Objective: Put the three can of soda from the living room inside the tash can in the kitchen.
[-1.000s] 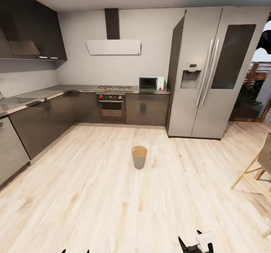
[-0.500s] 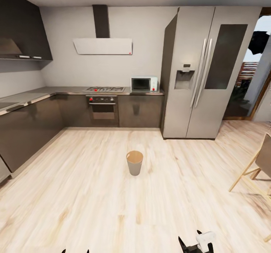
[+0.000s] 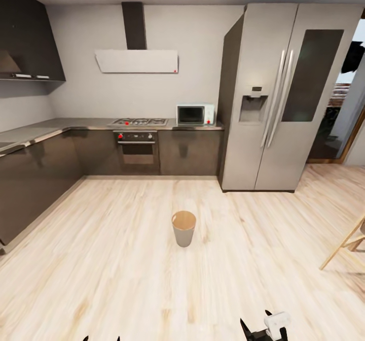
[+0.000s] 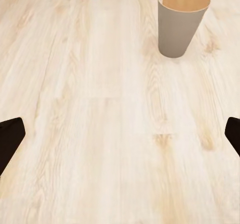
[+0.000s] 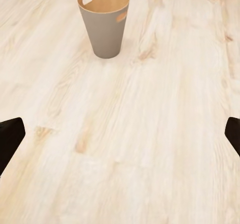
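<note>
Kitchen floor (image 3: 101, 260) carries the upright bin (image 3: 183, 228) dead ahead, well apart from both wide-open, empty grippers, left gripper (image 4: 120, 134) and right gripper (image 5: 120, 134) roughly equally near; no can visible.

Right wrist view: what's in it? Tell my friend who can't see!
A small round tapered bin, grey-beige outside and brown inside, stands upright on a pale wood plank floor. Slot-shaped handle holes sit near its rim. Two dark jaws peek in at opposite edges, wide apart, holding nothing.
</note>
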